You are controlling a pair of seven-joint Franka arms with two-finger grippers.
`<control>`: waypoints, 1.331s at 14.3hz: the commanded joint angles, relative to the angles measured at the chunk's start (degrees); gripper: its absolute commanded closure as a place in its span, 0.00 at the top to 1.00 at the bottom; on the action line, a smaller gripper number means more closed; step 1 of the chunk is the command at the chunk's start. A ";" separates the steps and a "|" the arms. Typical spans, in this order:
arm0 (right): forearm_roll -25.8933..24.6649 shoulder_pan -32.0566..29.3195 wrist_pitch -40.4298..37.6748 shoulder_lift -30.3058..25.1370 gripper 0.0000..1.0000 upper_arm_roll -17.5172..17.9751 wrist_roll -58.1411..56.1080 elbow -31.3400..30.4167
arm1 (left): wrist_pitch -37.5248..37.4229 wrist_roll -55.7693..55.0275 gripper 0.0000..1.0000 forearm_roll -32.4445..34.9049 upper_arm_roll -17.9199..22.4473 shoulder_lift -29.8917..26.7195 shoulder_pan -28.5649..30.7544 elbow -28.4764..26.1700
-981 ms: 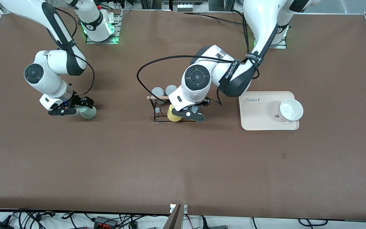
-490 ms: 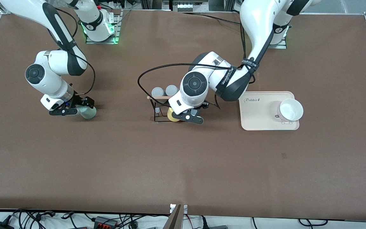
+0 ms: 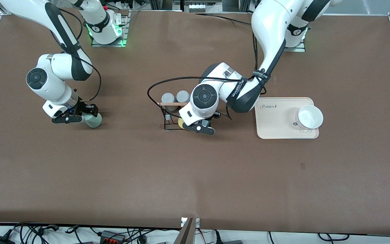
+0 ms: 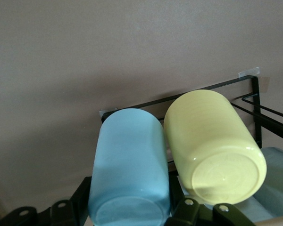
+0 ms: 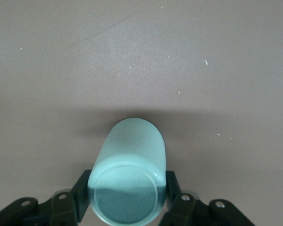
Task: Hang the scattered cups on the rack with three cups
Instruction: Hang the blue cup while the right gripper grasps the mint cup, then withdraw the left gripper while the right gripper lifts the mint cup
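Brown tabletop: right gripper (image 3: 80,117) is clamping the mint cup (image 3: 94,121) at nine o'clock of the rack (image 3: 168,117). Left gripper (image 4: 172,214) is pinching the blue cup (image 4: 129,165) at the rack, beside the yellow cup (image 4: 212,146). Both are looking light, stiff, slick; sidewalls suit gripping. Beige tray (image 3: 276,122) is reading "Robbi"; the arm strap's lettering is unreadable.

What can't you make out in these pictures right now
- Front view: the blue cup is hidden under the left arm's wrist.
- Left wrist view: the rack runs off the edge.
- Right wrist view: the right gripper on the mint cup is cut off.
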 commanded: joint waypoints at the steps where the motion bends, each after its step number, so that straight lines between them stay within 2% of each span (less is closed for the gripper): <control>1: -0.64 -0.21 0.33 0.02 0.17 0.02 -0.88 0.22 | 0.09 0.18 1.00 0.67 0.20 0.79 -0.38 1.75; 4: -0.64 -0.13 0.06 -0.33 0.17 0.02 -1.06 0.40 | -4.46 0.01 1.00 0.67 0.72 -1.84 0.76 2.36; 7: -0.64 -0.21 -0.03 -0.85 0.18 0.02 -1.23 0.57 | -8.77 0.09 1.00 0.93 0.99 -6.31 5.06 2.27; 9: -0.64 -0.13 -0.90 -3.13 0.18 0.02 -1.06 0.57 | -11.50 0.27 1.00 1.20 1.07 -9.13 8.14 2.19; 11: -0.55 0.31 -6.76 -6.38 0.18 0.10 -0.44 2.32 | -13.26 0.27 1.00 1.29 1.07 -11.85 12.88 1.84; 15: -0.47 6.18 -24.77 -9.29 0.18 0.10 9.01 13.46 | -15.73 0.80 1.00 5.24 1.16 -15.37 20.97 1.57; 17: -0.47 10.75 -29.36 -8.94 0.18 0.10 17.44 18.48 | -16.77 0.71 1.00 6.46 1.16 -17.31 24.22 1.57; 19: 0.15 15.23 -30.61 -8.50 0.17 0.10 24.92 22.53 | -18.97 3.94 1.00 7.17 1.16 -18.89 27.47 1.66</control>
